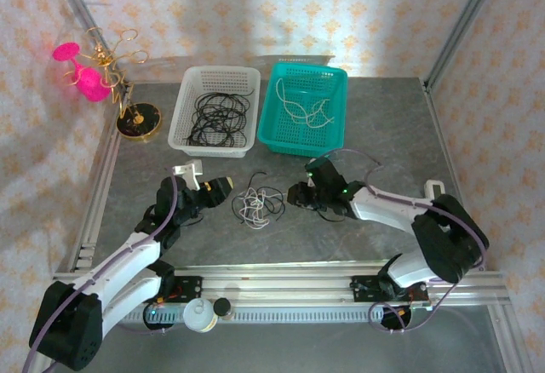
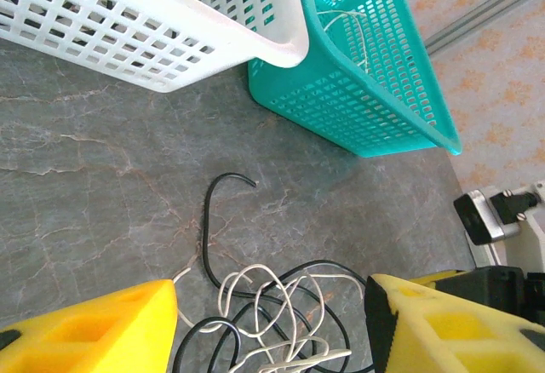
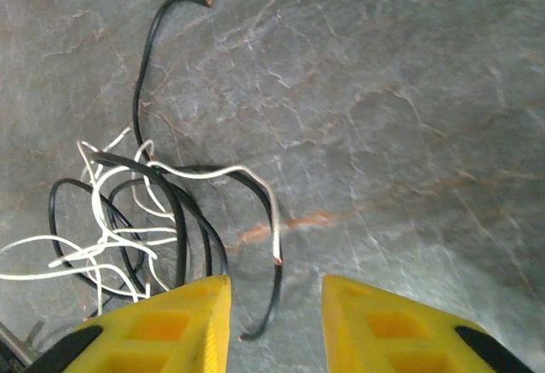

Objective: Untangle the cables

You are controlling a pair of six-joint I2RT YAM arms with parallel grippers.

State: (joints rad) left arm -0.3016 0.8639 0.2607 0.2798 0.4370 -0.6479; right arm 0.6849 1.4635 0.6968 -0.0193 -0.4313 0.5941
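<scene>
Light: bright, even, diffuse; wall beyond left gripper and right gripper washed palest.
Shadows: faint, soft-edged, hugging the cables between them.
Glare: slight sheen on table.
Focus: overhead crisp; right gripper's yellow fingers slightly soft.

Matt stone-look tabletop, plastic baskets, smooth-sheathed cables

The tabletop looks like grey veined stone, matt and smooth. The white basket and teal basket are perforated moulded plastic with a slight sheen. The black cable and whitish cable have smooth, thin sheathing; a cut black end shows coppery metal. The right gripper has matt yellow pads. The near-edge rail is brushed metal, and the wire stand is glossy gold.
</scene>
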